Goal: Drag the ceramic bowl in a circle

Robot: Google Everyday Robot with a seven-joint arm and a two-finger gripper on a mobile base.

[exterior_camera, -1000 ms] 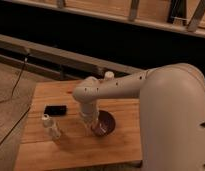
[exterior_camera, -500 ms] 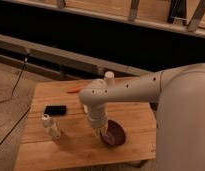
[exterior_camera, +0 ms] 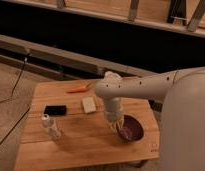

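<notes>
The gripper (exterior_camera: 116, 125) reaches down at the left rim of the bowl (exterior_camera: 132, 130), which is held up near the table's (exterior_camera: 76, 142) right front corner, its grip closed on the rim; the bowl is being carried above the table, and the drag next calls for a steady curved pull without tipping.

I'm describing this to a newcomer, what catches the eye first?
The big white robot arm reaches in from the right, its gripper lowered at the left rim of the maroon ceramic bowl near the right front of the wooden table. Farther left lie a white block and black device.
</notes>
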